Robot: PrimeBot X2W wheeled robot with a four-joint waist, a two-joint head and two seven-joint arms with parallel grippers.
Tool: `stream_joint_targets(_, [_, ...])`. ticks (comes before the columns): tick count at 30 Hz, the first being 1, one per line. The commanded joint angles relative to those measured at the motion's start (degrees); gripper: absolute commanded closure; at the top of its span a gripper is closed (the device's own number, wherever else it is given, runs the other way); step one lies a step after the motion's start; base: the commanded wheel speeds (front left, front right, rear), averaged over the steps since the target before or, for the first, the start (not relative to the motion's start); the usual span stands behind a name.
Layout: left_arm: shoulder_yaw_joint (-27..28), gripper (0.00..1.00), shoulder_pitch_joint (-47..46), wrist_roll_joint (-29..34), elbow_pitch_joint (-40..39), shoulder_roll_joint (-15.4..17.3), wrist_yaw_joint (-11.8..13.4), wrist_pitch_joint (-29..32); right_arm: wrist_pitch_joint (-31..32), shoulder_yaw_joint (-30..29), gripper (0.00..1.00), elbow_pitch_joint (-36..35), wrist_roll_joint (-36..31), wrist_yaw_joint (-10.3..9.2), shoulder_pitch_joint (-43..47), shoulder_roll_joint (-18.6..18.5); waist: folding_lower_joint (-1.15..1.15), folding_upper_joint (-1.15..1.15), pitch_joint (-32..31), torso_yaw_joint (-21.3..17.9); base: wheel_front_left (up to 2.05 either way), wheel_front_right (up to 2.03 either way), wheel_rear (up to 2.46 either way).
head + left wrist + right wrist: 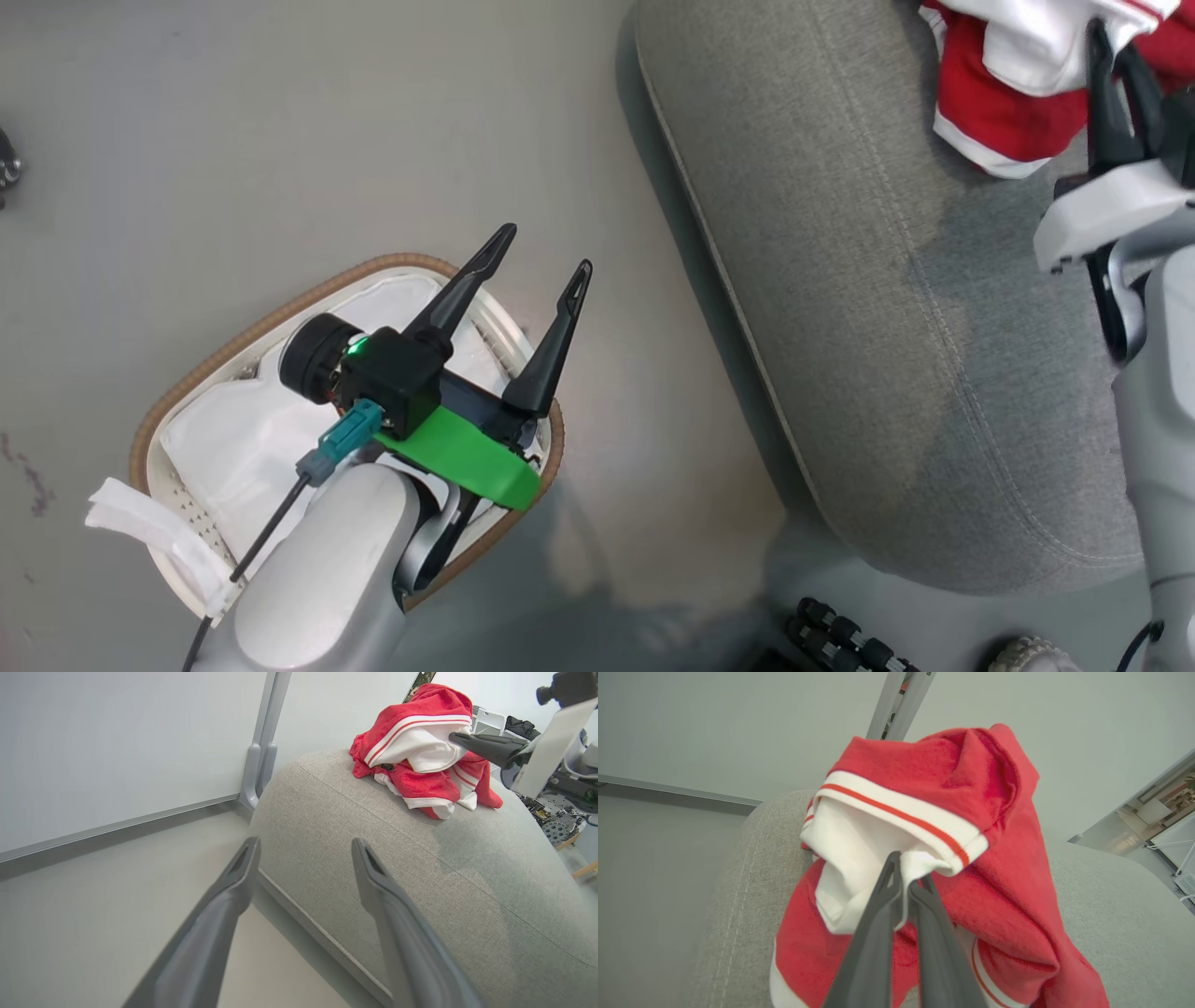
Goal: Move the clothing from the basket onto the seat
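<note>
The right claw (pixel 908 872), its 2 long dark fingers pressed together, pinches a white fold of the red soft-fabric sports clothing with white striped trim (pixel 994 812). The garment's lower folds lie bunched on the large grey fabric-upholstered seat cushion (pixel 887 327), at 1 o'clock in the head view. The left claw (pixel 546 250), fingers spread wide and holding nothing, hangs above the oval white perforated plastic basket with a brown woven rim (pixel 392 259). The basket is at 8 o'clock on the pale grey floor (pixel 233 140), well apart from the clothing. A plain white liner sheet (pixel 233 439) lines the basket.
</note>
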Motion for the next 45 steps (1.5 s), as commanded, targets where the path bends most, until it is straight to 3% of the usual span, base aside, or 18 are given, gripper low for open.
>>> stream_joint_targets(1, [0.0,0.00,0.7,-0.1,0.2,-0.1,-0.1,0.0,-0.1,-0.6,0.00,-0.5,-0.1,-0.08,2.3,0.6,-0.01,0.00,-1.8,-1.3,0.00,0.00,0.00])
stream_joint_targets(8, [0.9,0.00,3.3,-0.3,1.5,-1.5,-0.1,0.0,-0.1,-2.3,0.00,-3.2,1.6,-0.08,10.2,2.4,-0.01,0.00,-7.4,-3.3,0.00,0.00,0.00])
stream_joint_targets(18, [5.6,0.00,8.9,0.1,4.1,-4.9,-0.1,0.0,-0.1,2.3,0.00,-7.2,3.6,-0.08,16.7,4.1,-0.01,0.00,-17.3,-2.1,0.00,0.00,0.00])
stream_joint_targets(27, [12.5,0.00,14.5,2.1,6.2,-7.0,-0.1,0.0,-0.1,9.3,0.00,-6.5,5.8,-0.08,18.7,6.7,-0.01,0.00,-22.8,3.3,0.00,0.00,0.00])
stream_joint_targets(36, [22.3,0.00,17.4,6.3,8.9,-8.1,-0.1,0.0,-0.1,13.0,0.00,-5.9,6.8,-0.08,19.7,9.0,-0.01,0.00,-24.8,10.1,0.00,0.00,0.00])
stream_joint_targets(45, [33.2,0.00,20.0,10.4,10.5,-9.0,-0.1,0.0,-0.1,14.1,0.00,-5.0,7.6,-0.08,20.9,9.7,-0.01,0.00,-26.6,13.9,0.00,0.00,0.00])
